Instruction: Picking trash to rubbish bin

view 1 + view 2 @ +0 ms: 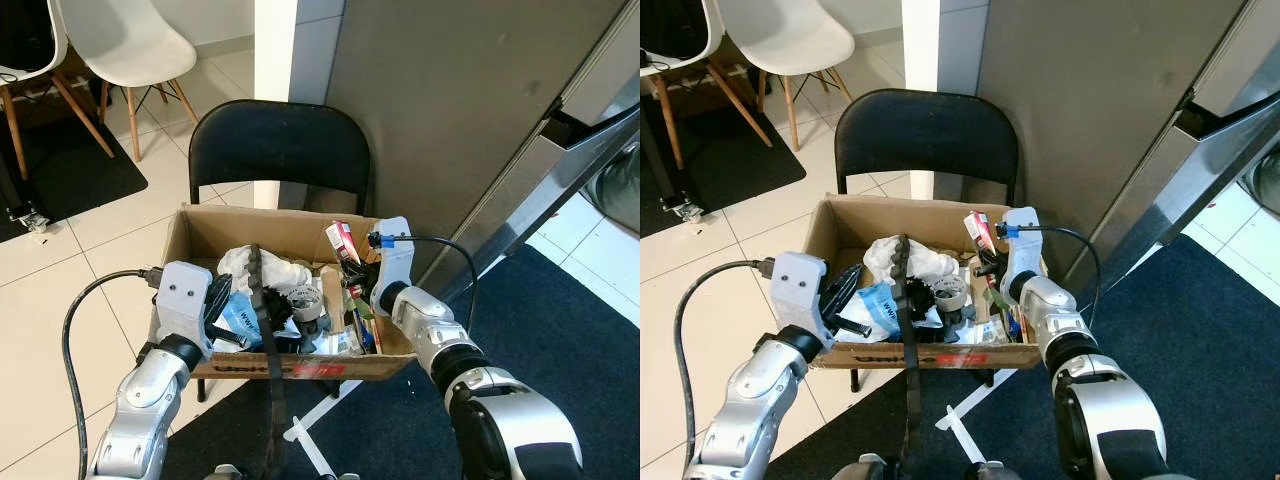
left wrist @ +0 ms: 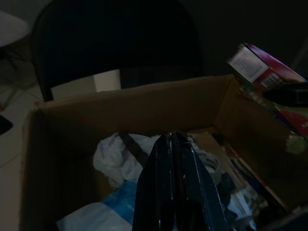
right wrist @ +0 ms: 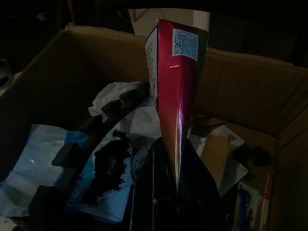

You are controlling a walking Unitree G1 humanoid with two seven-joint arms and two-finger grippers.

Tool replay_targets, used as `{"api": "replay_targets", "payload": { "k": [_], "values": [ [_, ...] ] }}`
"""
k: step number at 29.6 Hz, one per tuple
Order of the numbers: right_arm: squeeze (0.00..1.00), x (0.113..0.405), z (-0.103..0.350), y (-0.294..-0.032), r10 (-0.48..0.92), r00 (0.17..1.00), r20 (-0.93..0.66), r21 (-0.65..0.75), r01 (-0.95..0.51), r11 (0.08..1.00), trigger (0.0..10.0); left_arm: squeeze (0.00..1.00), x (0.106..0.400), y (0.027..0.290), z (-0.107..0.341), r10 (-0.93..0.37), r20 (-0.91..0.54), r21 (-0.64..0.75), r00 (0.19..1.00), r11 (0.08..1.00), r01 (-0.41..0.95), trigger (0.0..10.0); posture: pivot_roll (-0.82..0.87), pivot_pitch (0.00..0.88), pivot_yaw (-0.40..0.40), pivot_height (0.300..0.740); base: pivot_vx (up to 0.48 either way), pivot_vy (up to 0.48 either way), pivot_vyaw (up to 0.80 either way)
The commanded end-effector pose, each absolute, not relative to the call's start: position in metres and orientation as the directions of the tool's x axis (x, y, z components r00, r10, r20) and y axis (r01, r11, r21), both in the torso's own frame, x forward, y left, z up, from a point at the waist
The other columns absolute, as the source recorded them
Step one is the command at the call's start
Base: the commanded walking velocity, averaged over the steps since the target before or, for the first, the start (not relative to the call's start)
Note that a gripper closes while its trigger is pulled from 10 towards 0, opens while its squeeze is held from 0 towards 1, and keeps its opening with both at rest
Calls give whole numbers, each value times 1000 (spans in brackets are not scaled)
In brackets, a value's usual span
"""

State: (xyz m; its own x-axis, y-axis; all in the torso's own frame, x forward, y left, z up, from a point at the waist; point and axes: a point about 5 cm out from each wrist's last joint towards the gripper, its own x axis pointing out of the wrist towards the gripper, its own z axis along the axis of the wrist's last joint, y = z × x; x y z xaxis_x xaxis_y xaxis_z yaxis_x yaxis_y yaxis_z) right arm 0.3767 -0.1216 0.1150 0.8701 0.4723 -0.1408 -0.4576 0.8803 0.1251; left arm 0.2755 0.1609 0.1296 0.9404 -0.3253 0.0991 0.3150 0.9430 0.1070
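Note:
A cardboard box (image 1: 260, 212) full of trash sits on a black folding chair (image 1: 280, 145). Inside lie crumpled white tissue (image 1: 262, 268), a tape roll (image 1: 305, 300) and a blue-and-white plastic bag (image 1: 240, 315). My right gripper (image 3: 175, 161) is shut on a flattened red carton (image 3: 175, 72), held upright over the box's right side (image 1: 342, 240). My left gripper (image 2: 172, 142) is shut with nothing in it, and hovers over the box's left front corner (image 1: 845, 285).
A black strap (image 1: 265, 330) hangs across the box front. A grey cabinet (image 1: 450, 100) rises just behind and to the right. White chairs (image 1: 130, 45) stand at the far left. A dark rug (image 1: 560, 330) with white tape strips (image 1: 305, 440) covers the floor.

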Motion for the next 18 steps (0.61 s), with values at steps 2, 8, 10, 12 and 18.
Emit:
{"api": "replay_targets", "payload": {
  "k": [2, 8, 10, 12, 18],
  "values": [
    [0, 375, 110, -121, 477, 867, -147, 152, -456, 877, 10000, 0, 271, 160, 124, -352, 68, 94, 934, 934, 345, 10000, 47, 215, -89, 740, 0, 0, 0],
    [1000, 373, 110, -114, 522, 843, -130, 197, -494, 847, 10000, 0, 271, 160, 126, -364, 70, 93, 929, 930, 357, 10000, 53, 213, -86, 740, 0, 0, 0],
    [1000, 373, 110, -113, 533, 837, -126, 200, -504, 840, 10000, 0, 271, 160, 126, -363, 71, 91, 929, 930, 356, 10000, 53, 213, -86, 740, 0, 0, 0],
    [1000, 372, 110, -113, 537, 834, -126, 203, -509, 837, 10000, 0, 272, 160, 127, -364, 71, 90, 929, 930, 358, 10000, 51, 214, -87, 740, 0, 0, 0],
    [1000, 372, 110, -112, 553, 824, -122, 222, -520, 825, 10000, 0, 273, 160, 127, -362, 71, 86, 929, 931, 356, 10000, 50, 214, -87, 740, 0, 0, 0]
  ]
}}
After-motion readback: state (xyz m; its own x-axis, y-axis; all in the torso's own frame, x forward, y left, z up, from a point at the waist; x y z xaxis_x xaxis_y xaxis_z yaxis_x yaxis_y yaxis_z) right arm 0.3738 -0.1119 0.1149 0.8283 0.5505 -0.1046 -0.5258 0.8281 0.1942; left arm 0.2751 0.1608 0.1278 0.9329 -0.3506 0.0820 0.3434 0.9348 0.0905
